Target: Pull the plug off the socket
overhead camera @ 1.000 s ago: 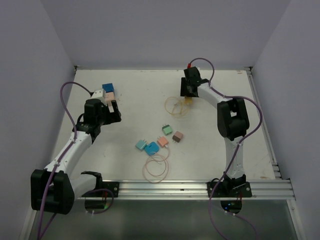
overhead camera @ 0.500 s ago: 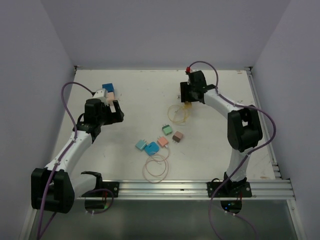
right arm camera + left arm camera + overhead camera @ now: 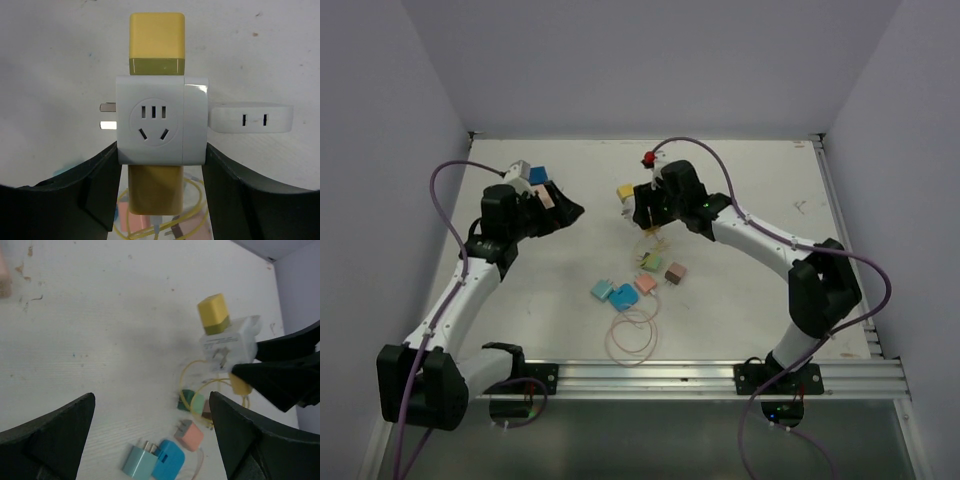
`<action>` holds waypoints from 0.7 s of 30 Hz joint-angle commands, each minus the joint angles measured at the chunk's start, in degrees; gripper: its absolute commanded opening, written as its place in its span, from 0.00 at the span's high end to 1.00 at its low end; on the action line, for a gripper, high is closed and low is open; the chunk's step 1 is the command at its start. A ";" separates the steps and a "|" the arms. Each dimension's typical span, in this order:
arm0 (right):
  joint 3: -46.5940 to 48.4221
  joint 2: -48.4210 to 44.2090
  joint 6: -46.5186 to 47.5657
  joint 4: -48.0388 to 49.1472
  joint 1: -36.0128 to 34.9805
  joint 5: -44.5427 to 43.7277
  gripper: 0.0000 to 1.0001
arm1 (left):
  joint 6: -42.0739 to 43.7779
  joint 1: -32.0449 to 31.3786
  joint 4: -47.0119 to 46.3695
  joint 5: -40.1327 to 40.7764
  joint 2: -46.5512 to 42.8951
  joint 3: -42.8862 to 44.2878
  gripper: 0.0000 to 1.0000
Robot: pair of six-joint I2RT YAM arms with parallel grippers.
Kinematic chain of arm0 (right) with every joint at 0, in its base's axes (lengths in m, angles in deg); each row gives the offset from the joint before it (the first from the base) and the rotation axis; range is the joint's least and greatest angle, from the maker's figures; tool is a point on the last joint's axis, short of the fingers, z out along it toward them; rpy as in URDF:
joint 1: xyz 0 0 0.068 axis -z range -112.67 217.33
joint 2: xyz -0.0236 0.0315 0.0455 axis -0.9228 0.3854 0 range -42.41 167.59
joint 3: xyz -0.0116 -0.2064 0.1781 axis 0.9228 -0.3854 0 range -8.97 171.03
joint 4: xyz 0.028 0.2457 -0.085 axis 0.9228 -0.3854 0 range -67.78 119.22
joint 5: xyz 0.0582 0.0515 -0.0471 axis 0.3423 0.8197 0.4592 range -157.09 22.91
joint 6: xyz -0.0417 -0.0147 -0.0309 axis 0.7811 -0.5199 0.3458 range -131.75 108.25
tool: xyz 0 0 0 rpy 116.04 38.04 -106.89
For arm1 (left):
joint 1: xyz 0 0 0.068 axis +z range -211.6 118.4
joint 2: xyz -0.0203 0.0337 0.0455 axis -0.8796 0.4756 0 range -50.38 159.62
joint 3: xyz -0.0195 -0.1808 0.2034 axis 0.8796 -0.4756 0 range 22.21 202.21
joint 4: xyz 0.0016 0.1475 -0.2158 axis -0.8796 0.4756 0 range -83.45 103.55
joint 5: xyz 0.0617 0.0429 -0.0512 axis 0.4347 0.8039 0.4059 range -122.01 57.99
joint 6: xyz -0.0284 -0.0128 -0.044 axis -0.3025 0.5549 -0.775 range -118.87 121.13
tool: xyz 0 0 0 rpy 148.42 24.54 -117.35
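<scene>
The glossy white socket cube (image 3: 160, 120) is pinched across its flat sides by my right gripper (image 3: 161, 150). 1 blocky yellow plug (image 3: 156, 42) sits in its top face, and 2 metal prongs (image 3: 107, 116) jut out left. I hold it above the bench (image 3: 750, 170), midway along the far edge. My left gripper (image 3: 563, 208) is spread wide and holding nothing, near the far-left corner.

The right gripper (image 3: 642, 207) is now further left, nearer the middle of the worktop (image 3: 720, 320), with the socket (image 3: 160, 127) and its yellow plug (image 3: 157, 42) between the jaws. The yellow cable (image 3: 181, 382) has trailed along beneath it. The left gripper (image 3: 558, 210) has swung farther from the arms' bases and turned toward the socket.
</scene>
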 commanded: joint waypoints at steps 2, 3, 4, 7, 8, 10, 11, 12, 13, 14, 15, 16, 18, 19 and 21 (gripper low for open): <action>-1.91 -5.56 -4.24 8.77 -3.24 1.98 1.00 | -12.55 -1.54 -7.78 -5.90 -2.53 1.81 0.01; -2.44 -6.00 -4.77 9.38 -3.69 1.89 1.00 | -13.80 -2.24 -8.50 -5.73 -2.44 1.72 0.00; -2.97 -6.70 -5.21 10.61 -4.30 1.63 1.00 | -14.94 -4.16 -8.94 -5.38 -2.18 1.72 0.00; -4.82 -7.58 -7.23 12.81 -5.62 2.15 1.00 | -18.20 -8.73 -11.75 -2.04 -0.95 1.72 0.00; -5.60 -8.10 -8.11 12.82 -6.15 2.15 1.00 | -19.60 -9.71 -12.63 -0.12 -0.42 1.38 0.00; -6.40 -8.72 -8.90 14.99 -6.50 2.15 1.00 | -21.10 -11.55 -13.25 1.30 0.28 1.02 0.00; -7.18 -9.25 -9.87 15.45 -6.68 2.24 1.00 | -22.58 -12.00 -14.21 2.00 1.07 0.59 0.00; -7.54 -9.51 -10.31 15.89 -6.86 2.33 1.00 | -23.21 -12.44 -14.74 2.44 1.34 0.41 0.00; -7.89 -9.78 -10.58 16.76 -6.94 2.33 1.00 | -23.82 -13.48 -15.18 2.97 1.69 0.23 0.00; -8.68 -10.21 -11.10 17.12 -7.12 2.33 1.00 | -24.52 -14.10 -15.62 4.11 2.48 0.32 0.00; -9.03 -10.57 -11.45 17.47 -7.21 2.24 1.00 | -24.71 -14.81 -15.54 4.64 2.92 0.40 0.00; -9.30 -10.66 -11.63 18.00 -7.21 2.24 1.00 | -24.79 -15.94 -15.45 5.25 3.44 0.58 0.00; -10.18 -11.18 -12.42 18.70 -7.30 2.50 1.00 | -25.41 -16.83 -15.45 6.75 4.33 0.67 0.00; -10.44 -11.53 -12.77 19.31 -7.30 2.59 1.00 | -25.67 -17.62 -15.36 7.63 4.50 0.58 0.00; -11.58 -12.32 -13.83 20.20 -7.30 3.38 1.00 | -26.29 -18.24 -15.36 10.62 4.59 -0.03 0.00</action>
